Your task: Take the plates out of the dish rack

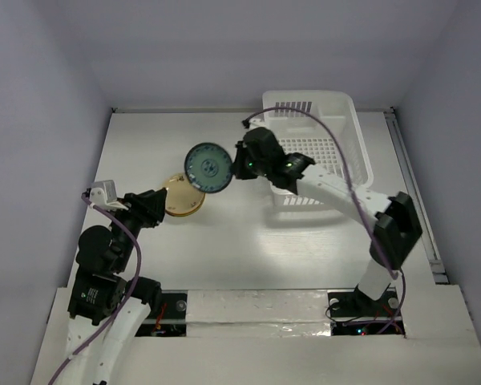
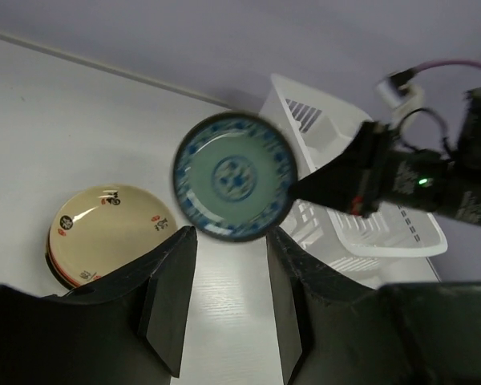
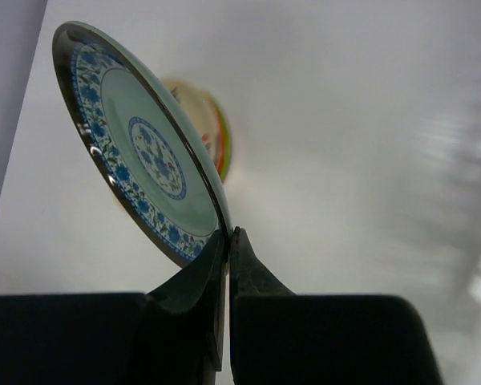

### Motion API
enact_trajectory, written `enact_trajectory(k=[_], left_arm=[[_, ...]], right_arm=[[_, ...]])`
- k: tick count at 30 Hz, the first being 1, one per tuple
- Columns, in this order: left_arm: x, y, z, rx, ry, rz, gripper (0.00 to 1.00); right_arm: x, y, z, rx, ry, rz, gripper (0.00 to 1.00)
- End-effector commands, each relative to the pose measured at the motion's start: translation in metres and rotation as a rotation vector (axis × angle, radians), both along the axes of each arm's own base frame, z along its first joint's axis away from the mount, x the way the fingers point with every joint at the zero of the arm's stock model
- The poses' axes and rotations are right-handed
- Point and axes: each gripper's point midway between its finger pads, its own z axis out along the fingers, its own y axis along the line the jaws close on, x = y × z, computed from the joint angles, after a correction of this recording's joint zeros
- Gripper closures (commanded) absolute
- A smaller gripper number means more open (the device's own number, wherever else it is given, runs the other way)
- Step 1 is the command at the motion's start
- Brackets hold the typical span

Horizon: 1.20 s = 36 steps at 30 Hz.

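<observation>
My right gripper (image 1: 239, 164) is shut on the rim of a light blue-faced plate (image 1: 208, 167) and holds it on edge in the air, left of the white dish rack (image 1: 321, 144). The right wrist view shows the fingertips pinching its lower rim (image 3: 228, 234) and its blue pattern (image 3: 136, 136). A stack of plates with a beige one on top (image 1: 183, 195) lies on the table below and left of it. My left gripper (image 1: 156, 207) is open and empty beside that stack. In the left wrist view the held plate (image 2: 234, 176) hangs above my open left gripper (image 2: 230, 249).
No plates show in the visible part of the rack (image 2: 369, 233); my right arm (image 1: 337, 188) crosses its front edge. The stack (image 2: 108, 233) has red-orange and green rims under the beige plate (image 3: 216, 136). Walls close the table on the left, back and right.
</observation>
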Motion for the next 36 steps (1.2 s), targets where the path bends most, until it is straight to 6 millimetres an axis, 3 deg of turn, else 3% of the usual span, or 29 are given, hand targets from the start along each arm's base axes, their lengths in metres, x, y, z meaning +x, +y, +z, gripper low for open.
enact_trajectory(k=[1, 2, 6, 11, 15, 21, 30, 34, 36], left_arm=[[-0.001, 0.01, 0.013, -0.025, -0.04, 0.054, 0.63], [-0.001, 0.011, 0.013, -0.027, -0.039, 0.062, 0.62], [0.002, 0.01, 0.01, -0.024, -0.027, 0.06, 0.62], [0.007, 0.008, 0.005, -0.017, -0.002, 0.056, 0.62], [0.008, 0.008, 0.003, -0.016, 0.002, 0.061, 0.62], [0.009, 0.007, 0.003, -0.015, 0.007, 0.057, 0.62], [0.01, 0.01, 0.003, -0.016, 0.004, 0.068, 0.61], [0.01, 0.01, 0.003, -0.015, 0.005, 0.07, 0.61], [0.01, 0.01, 0.003, -0.015, 0.005, 0.07, 0.61]], right_arm=[[-0.02, 0.083, 0.05, 0.265, -0.004, 0.21, 1.0], [-0.019, 0.099, 0.025, 0.24, 0.042, 0.224, 1.0], [-0.012, 0.134, 0.0, 0.265, 0.106, 0.263, 1.0], [-0.009, 0.153, -0.034, 0.287, 0.187, 0.271, 0.98], [-0.003, 0.149, -0.057, 0.268, 0.213, 0.215, 0.94], [-0.003, 0.152, -0.065, 0.257, 0.228, 0.22, 0.88], [-0.014, 0.141, -0.092, 0.218, 0.267, 0.224, 0.71], [-0.017, 0.134, -0.091, 0.2, 0.256, 0.224, 0.7], [-0.019, 0.129, -0.087, 0.192, 0.245, 0.226, 0.61]])
